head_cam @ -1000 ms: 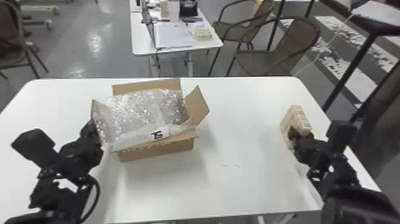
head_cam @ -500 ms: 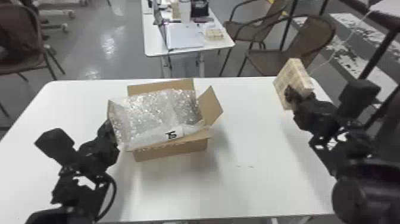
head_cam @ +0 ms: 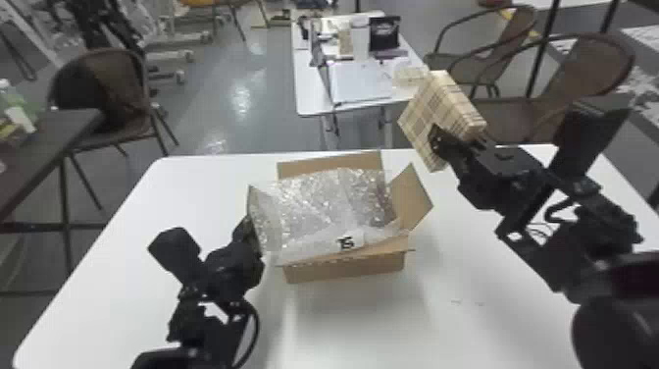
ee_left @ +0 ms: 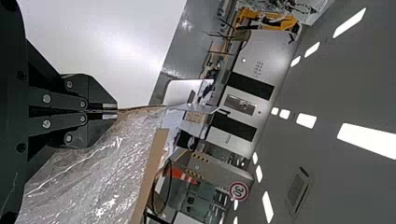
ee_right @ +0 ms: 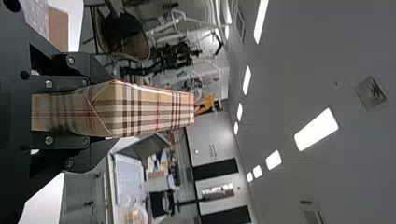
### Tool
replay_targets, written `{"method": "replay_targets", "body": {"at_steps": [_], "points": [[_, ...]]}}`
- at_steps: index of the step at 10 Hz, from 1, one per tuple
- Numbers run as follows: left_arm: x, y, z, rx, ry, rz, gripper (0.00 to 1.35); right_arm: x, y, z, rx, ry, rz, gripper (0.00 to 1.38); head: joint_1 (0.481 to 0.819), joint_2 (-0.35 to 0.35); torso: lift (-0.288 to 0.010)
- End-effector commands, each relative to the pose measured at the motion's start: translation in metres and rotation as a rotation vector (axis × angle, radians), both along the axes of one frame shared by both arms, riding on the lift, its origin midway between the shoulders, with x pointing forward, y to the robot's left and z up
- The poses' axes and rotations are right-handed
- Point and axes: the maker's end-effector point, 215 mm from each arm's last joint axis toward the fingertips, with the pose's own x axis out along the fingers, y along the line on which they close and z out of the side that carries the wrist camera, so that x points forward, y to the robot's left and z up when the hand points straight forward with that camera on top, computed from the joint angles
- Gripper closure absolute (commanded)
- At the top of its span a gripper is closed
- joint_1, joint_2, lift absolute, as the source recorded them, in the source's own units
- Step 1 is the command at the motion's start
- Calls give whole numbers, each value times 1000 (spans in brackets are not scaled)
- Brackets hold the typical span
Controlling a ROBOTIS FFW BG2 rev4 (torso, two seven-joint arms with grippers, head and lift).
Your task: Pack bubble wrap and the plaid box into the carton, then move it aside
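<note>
Bubble wrap [head_cam: 328, 201] in carton [head_cam: 343, 270]; left end effector [ee_left: 114, 111] pinching its flap [ee_left: 140, 109]. Right end effector [ee_right: 109, 112] grasping plaid box [head_cam: 420, 115], right of carton (packing it, moving carton remain).

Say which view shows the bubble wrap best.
The head view: it shows the bubble wrap spread across the open carton. The left wrist view shows part up close; the right wrist view, a sliver.

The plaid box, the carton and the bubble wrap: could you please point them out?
Plaid box [ee_right: 154, 109]: right wrist view, narrow patterned side.
Carton [head_cam: 343, 270]: head view, near outer wall.
Bubble wrap [head_cam: 328, 203]: head view, middle of its top.
</note>
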Motion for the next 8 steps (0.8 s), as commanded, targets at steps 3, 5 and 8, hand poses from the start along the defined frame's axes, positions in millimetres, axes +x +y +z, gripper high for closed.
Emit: {"method": "replay_targets", "body": {"at_steps": [3,5,8], "points": [[7,-7,2,-3,-4,-13,1211,-19,92,-21,20,128,315,914,627,256,-137],[7,-9,2,-6,-4,-16,1211,-14,96,-46,-28,205,395,914,638,294,-137],[10,-21,6,-16,-10,-37,1211,-6,103,-76,-37,270,445,914,651,288,-137]]}}
